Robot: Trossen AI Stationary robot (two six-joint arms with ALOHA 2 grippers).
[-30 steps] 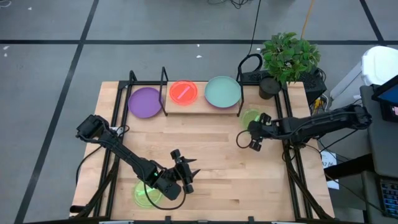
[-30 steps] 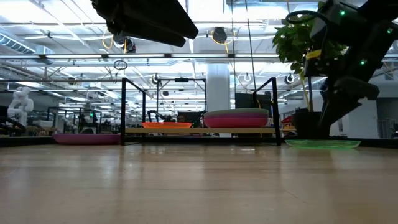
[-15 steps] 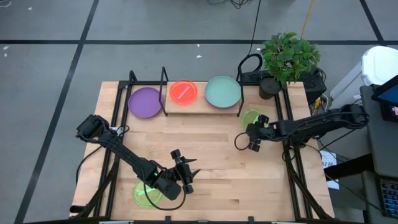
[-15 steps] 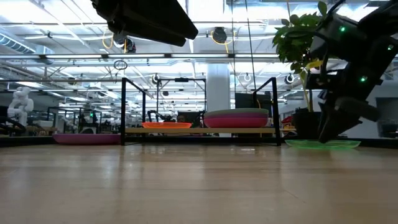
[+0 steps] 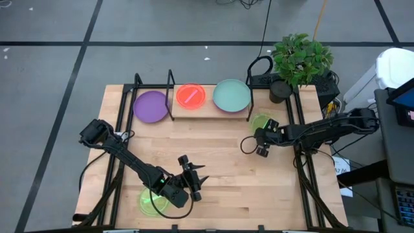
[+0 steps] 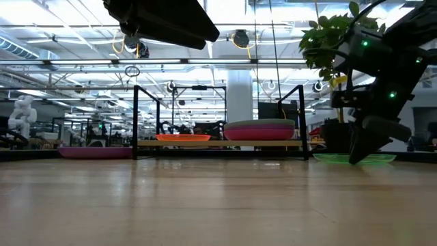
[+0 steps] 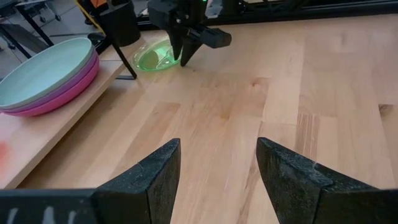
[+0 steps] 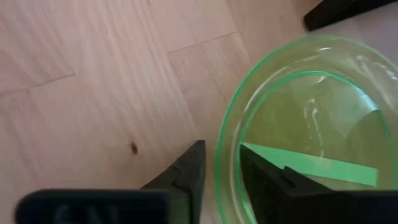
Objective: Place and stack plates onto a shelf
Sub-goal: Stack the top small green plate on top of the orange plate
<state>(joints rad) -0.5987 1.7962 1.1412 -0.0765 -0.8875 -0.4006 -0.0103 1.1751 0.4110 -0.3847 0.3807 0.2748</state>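
My right gripper [image 5: 255, 146] points down at the near-left rim of a translucent green plate [image 5: 261, 122] lying flat on the table right of the shelf [image 5: 208, 109]. Its open fingers stand close together astride that rim [image 8: 225, 163], one outside and one inside. On the shelf sit an orange-red plate [image 5: 191, 96] and a stack topped by a teal plate [image 5: 231, 95]. A purple plate [image 5: 151, 105] lies on the table left of the shelf. My left gripper [image 5: 196, 184] hovers open near the table's near edge, beside a second green plate [image 5: 149, 202]. My right gripper comes from above, pointing down, with one finger [image 8: 186, 177] outside and one finger [image 8: 273, 183] inside the green plate's rim. Whether either finger touches the rim, I cannot tell. The plate lies flat on the table [image 6: 351, 158].
A potted plant [image 5: 299, 59] and black cables stand at the far right corner behind the green plate. The shelf's black end frame [image 5: 249, 103] rises just left of the plate. Bare wood lies between the two arms [image 5: 220, 155].
My right gripper has moved a little toward the table's left edge and come down, tipping steeper, until its fingertips reach the green plate's rim. The plate has stayed flat where it was.
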